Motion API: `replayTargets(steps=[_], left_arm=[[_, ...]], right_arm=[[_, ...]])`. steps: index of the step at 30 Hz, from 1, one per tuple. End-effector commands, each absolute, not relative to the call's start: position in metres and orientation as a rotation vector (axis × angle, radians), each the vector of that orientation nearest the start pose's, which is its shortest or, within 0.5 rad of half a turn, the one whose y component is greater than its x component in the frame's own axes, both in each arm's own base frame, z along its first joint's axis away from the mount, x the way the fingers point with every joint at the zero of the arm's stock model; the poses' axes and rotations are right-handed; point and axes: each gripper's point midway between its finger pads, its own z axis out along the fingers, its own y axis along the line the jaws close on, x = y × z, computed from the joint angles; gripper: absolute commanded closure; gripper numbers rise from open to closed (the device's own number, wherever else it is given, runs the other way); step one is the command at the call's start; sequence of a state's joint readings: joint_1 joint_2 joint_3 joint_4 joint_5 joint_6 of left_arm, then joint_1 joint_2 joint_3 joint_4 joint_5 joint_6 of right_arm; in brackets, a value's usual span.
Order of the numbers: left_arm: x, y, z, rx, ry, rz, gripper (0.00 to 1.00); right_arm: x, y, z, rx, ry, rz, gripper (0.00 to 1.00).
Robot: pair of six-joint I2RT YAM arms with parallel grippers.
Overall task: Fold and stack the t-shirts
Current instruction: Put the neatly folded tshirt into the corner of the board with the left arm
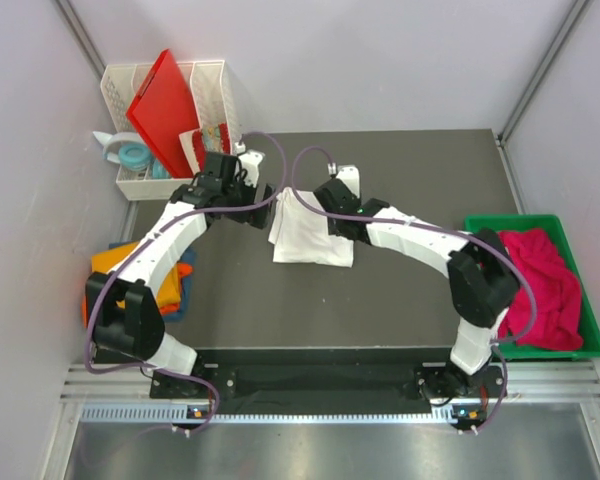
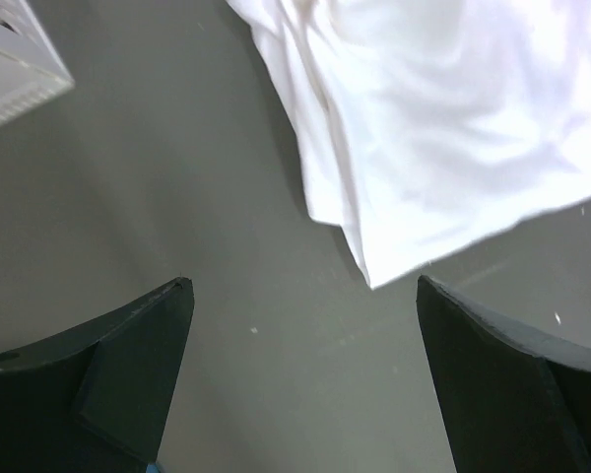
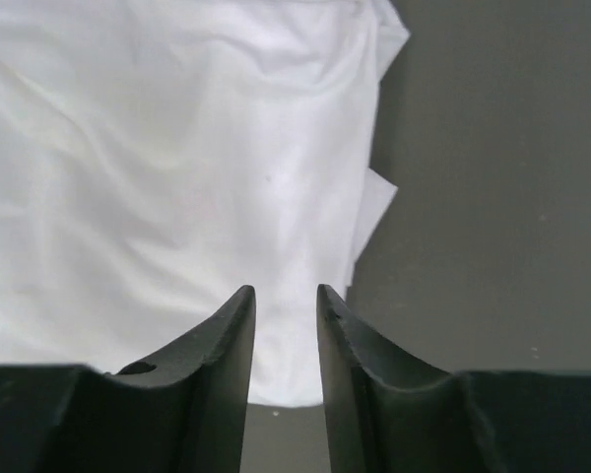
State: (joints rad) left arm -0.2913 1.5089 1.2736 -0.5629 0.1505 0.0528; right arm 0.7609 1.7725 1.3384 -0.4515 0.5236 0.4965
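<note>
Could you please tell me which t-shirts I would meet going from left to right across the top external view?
orange and blue t-shirts → white t-shirt → magenta-pink t-shirt, lying in the green bin.

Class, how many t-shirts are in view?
4: white t-shirt mid-table; magenta t-shirt in green bin; orange t-shirt and blue t-shirt piled left, behind the left arm; more may hide.

Looked like robotics lab test cell: left arm (image 1: 165, 245), right arm (image 1: 420, 240) bolted at desk (image 1: 410, 300) edge; plain white walls (image 1: 360, 60), metal rail (image 1: 320, 398), green bin (image 1: 510, 220), white basket (image 1: 218, 90).
</note>
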Motion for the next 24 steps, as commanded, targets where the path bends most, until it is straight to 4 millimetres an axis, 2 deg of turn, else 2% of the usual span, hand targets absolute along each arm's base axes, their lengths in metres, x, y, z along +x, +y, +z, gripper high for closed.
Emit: replayTargets(steps=[1,2,4,7,12,17,20,24], left_arm=[[0.36,-0.142,0.168,0.537,2.388,-0.327,0.01],[0.362,-0.143,0.166,0.533,2.392,-0.328,0.01],[0.367,-0.144,0.153,0.522,2.424,-0.319,0.02],[0.376,-0.144,0.139,0.515,2.438,-0.3,0.11],[0.389,-0.147,0.122,0.478,2.458,-0.283,0.09],[0.402,-0.15,0.119,0.436,2.438,-0.291,0.05],[0.407,-0.153,0.12,0.369,2.432,-0.307,0.04],[0.418,-0.16,0.122,0.326,2.38,-0.346,0.02]], right_arm=[[0.4,0.288,0.132,-0.097,2.273,0.136,0.75],[0.406,0.291,0.137,-0.092,2.262,0.14,0.78],[0.41,0.292,0.133,-0.095,2.274,0.125,0.82],[0.418,0.292,0.131,-0.071,2.275,0.128,0.83],[0.433,0.285,0.12,0.013,2.317,0.157,0.86],[0.443,0.298,0.122,0.005,2.328,0.207,0.88],[0.441,0.311,0.115,-0.003,2.357,0.242,0.88],[0.434,0.312,0.092,0.016,2.412,0.24,0.89]])
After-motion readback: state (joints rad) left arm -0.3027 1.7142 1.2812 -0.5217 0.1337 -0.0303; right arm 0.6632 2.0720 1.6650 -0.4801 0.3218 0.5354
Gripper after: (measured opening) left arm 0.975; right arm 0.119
